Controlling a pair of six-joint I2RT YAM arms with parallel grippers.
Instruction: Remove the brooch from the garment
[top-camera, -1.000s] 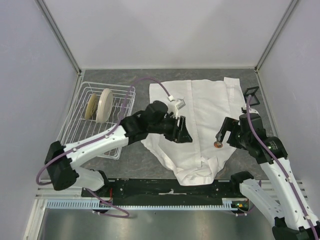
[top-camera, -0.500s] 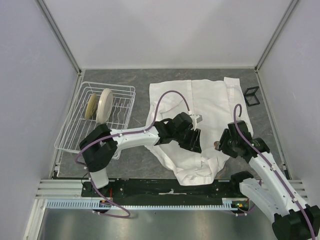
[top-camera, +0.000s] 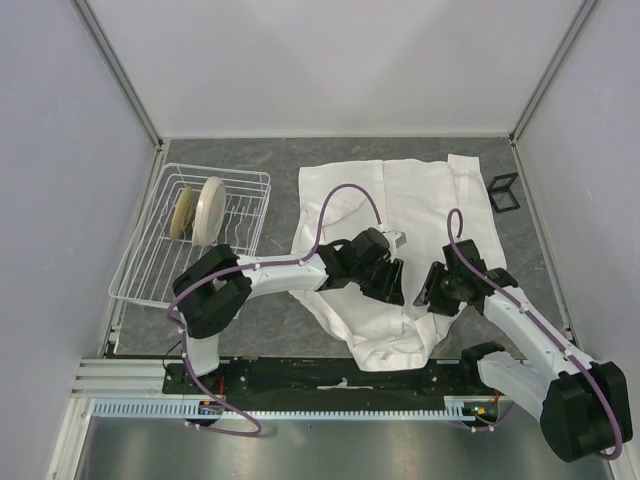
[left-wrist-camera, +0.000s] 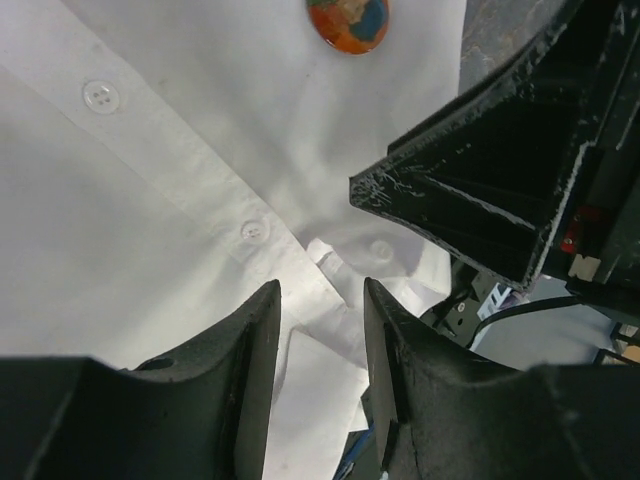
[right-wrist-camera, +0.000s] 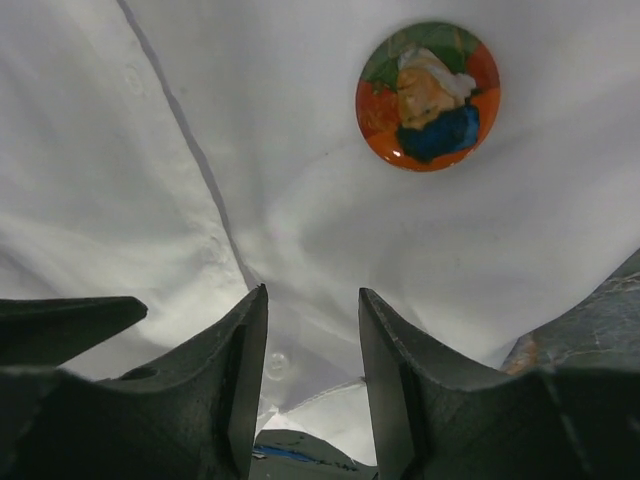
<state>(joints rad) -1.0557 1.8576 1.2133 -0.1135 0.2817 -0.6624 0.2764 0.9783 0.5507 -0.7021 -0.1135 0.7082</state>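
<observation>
A lab test booth: plain white walls (top-camera: 330, 70), aluminium frame (top-camera: 120, 75), grey tabletop (top-camera: 230, 150).

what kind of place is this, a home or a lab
Most likely a lab robot test cell, not a home: bare pale walls box in a grey table, two arms are bolted to a rail at its edge, and a shirt and dish rack lie as props.

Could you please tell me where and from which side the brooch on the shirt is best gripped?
Grip the brooch by its rim, one finger on each side, coming down square to its face. It is a shallow domed disc lying flat on the shirt, so only the edge offers purchase; the glossy face may slip. The open right gripper faces it.
</observation>
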